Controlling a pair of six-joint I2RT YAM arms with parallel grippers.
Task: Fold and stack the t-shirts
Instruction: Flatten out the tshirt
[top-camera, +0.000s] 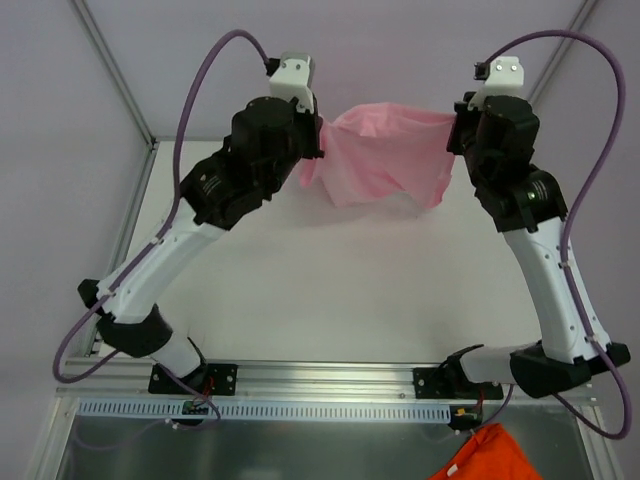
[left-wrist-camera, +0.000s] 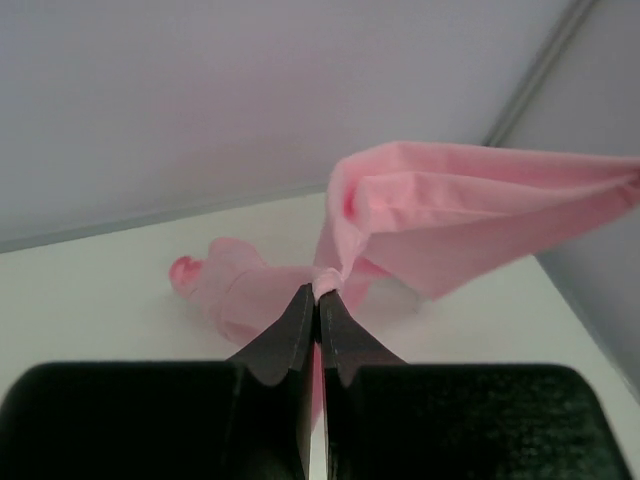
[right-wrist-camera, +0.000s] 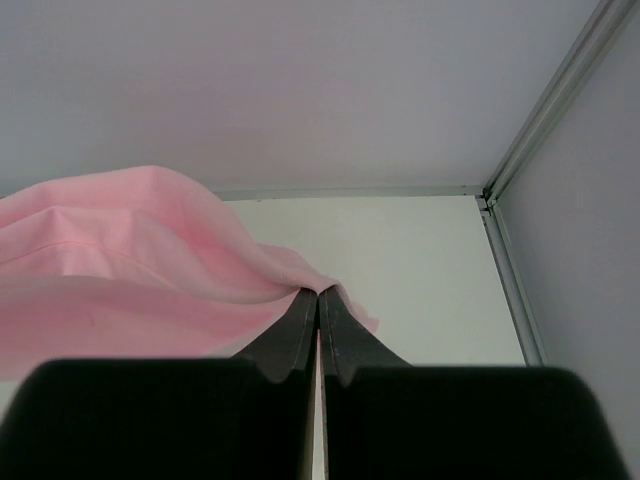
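Observation:
A light pink t-shirt (top-camera: 385, 155) hangs stretched between my two grippers at the far side of the white table (top-camera: 330, 290), its lower folds hanging above the surface. My left gripper (top-camera: 322, 135) is shut on the shirt's left end; in the left wrist view the pink t-shirt (left-wrist-camera: 470, 215) bunches at the tips of the left gripper (left-wrist-camera: 320, 292). My right gripper (top-camera: 458, 130) is shut on the right end; the right wrist view shows the pink t-shirt (right-wrist-camera: 120, 260) running leftward from the pinched tips of the right gripper (right-wrist-camera: 319, 292).
An orange cloth (top-camera: 490, 458) lies below the table's near edge at the bottom right. A metal frame rail (right-wrist-camera: 510, 270) borders the table's right side, with grey walls behind. The arm bases are bolted along the near edge rail (top-camera: 330, 378).

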